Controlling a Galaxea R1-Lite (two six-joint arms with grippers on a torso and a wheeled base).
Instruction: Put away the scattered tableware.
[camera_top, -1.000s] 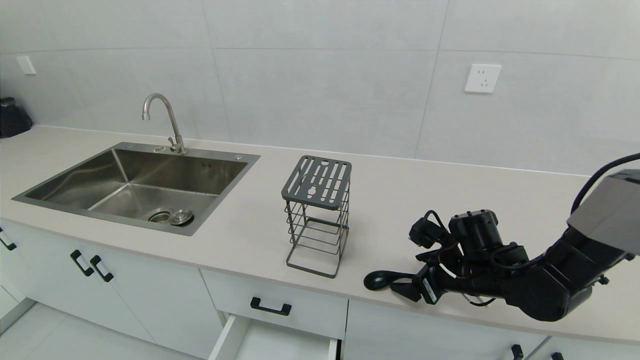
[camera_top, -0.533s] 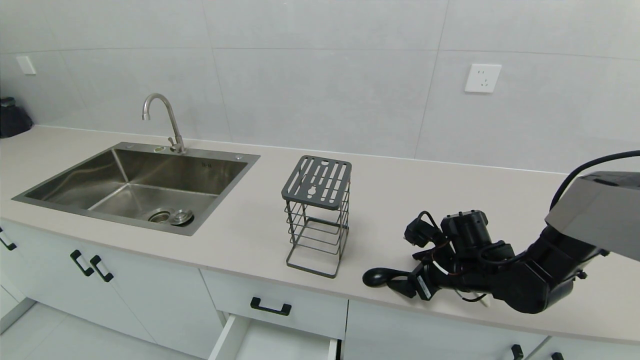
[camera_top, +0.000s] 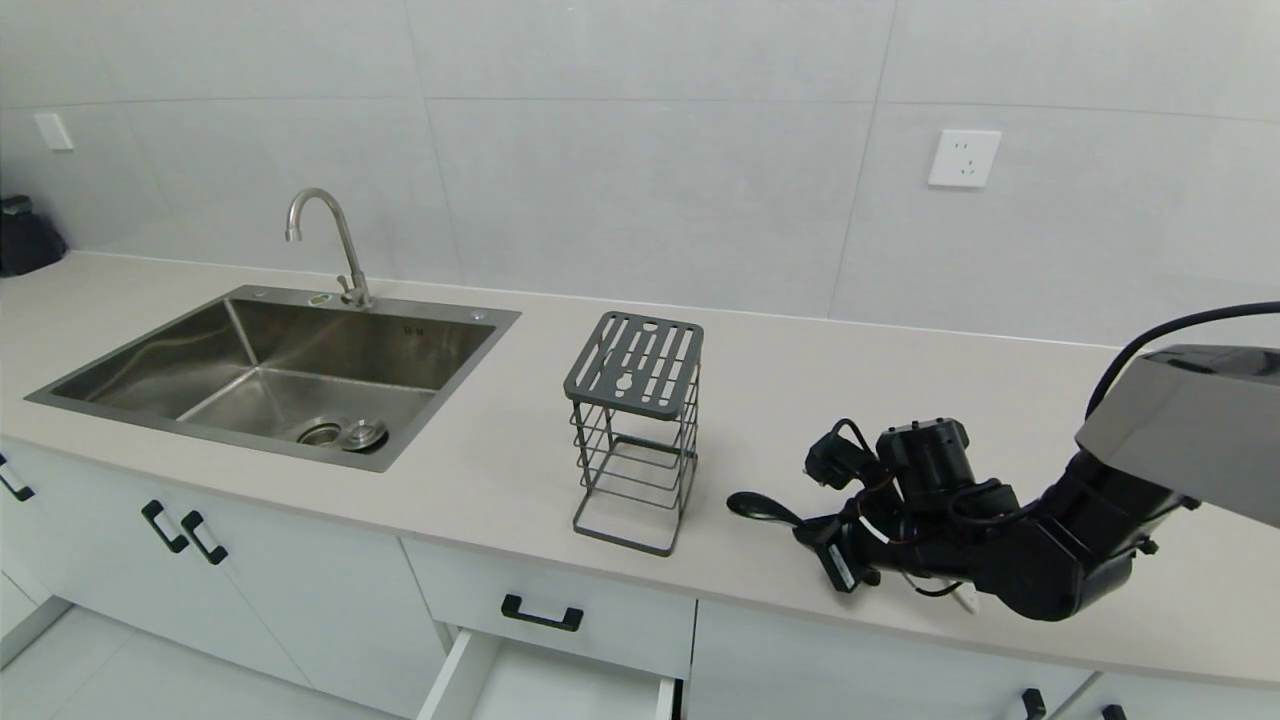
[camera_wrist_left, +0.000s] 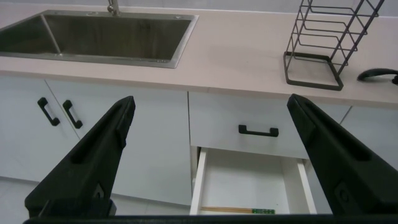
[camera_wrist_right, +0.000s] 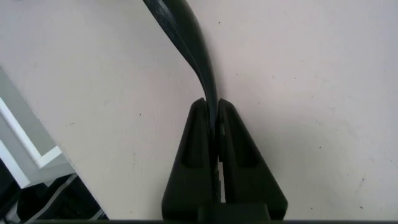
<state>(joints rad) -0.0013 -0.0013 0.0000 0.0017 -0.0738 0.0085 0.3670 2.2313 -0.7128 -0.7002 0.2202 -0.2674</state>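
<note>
Far over on the left, the steel sink (camera_top: 150, 372) is set into the counter (camera_top: 500, 470), with its tap (camera_top: 325, 235) at the far edge. The left gripper (camera_wrist_left: 211, 102) hangs low on the near side of the cupboards. Its 2 fingers (camera_wrist_left: 93, 162) are spread wide apart and hold nothing. Below the counter edge, 1 drawer (camera_wrist_left: 205, 186) is pulled open, and a thin pair of chopsticks (camera_wrist_left: 239, 210) lies at its near end.

Near the middle of the counter stands a dark wire rack (camera_top: 635, 430) with a flat top full of slots. It is upright and has nothing in it.

Just right of the rack is the black spoon (camera_top: 757, 506). Its round end points left at the rack and its handle runs right into the right gripper (camera_top: 830, 545). The wrist camera shows the 2 fingers (camera_wrist_right: 198, 134) pressed tight together on the thin handle (camera_wrist_right: 186, 37), partway along it. I cannot tell if the round end touches the counter or sits just above it.

I think the spoon is light and stiff, so it should lift easily. The handle looks thin and smooth, so it may turn or slip in the grip. Holding it partway along the handle lets the round end swing, so slow moves seem best. The slots in the rack top look like the place for it
</note>
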